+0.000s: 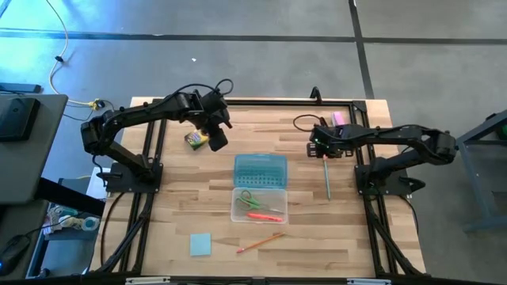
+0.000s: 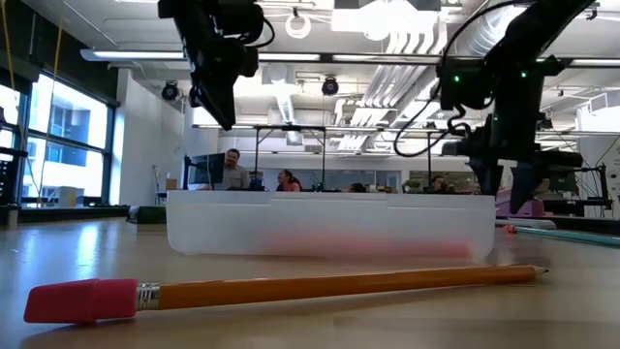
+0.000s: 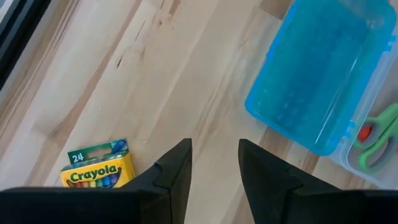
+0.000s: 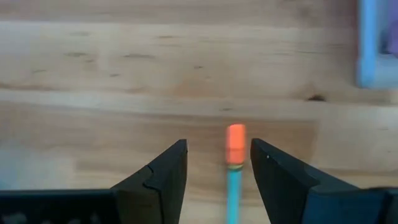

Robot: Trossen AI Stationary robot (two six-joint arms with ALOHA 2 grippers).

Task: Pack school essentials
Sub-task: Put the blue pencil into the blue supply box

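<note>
Where the table [image 1: 158, 237] meets you at its near edge, you have the light-blue square note pad [image 1: 200, 244] toward the left and, just right of it, the orange pencil [image 1: 261, 242] lying slanted; in the low view that pencil [image 2: 320, 286] runs across the foreground with its pink eraser at the left.

Behind the pencil, around the table's middle, you see the clear plastic case [image 1: 258, 206] with the green-handled scissors [image 1: 250, 199] and the orange pen [image 1: 264, 216] already inside. Its teal lid [image 1: 260, 170] lies open flat against the case's far side.

Off toward the right edge, level with the lid, the thin green pencil [image 1: 326, 179] lies pointing near to far, its orange eraser end at the far tip. Your right gripper [image 1: 325, 150] hangs over that far end; in the right wrist view the fingers [image 4: 158, 171] are spread apart with nothing between them but the pencil's eraser tip [image 4: 235, 144] below.

Farther back on the left half, the yellow-green crayon box [image 1: 196, 140] rests on the wood. Your left gripper [image 1: 217, 140] sits just beside it on its right, fingers [image 3: 174, 171] parted and gripping nothing, with the crayon box [image 3: 99, 168] off to one side.

At the far edge, near the right corner, a pink rectangular bar [image 1: 338, 119] lies beside the right arm.
</note>
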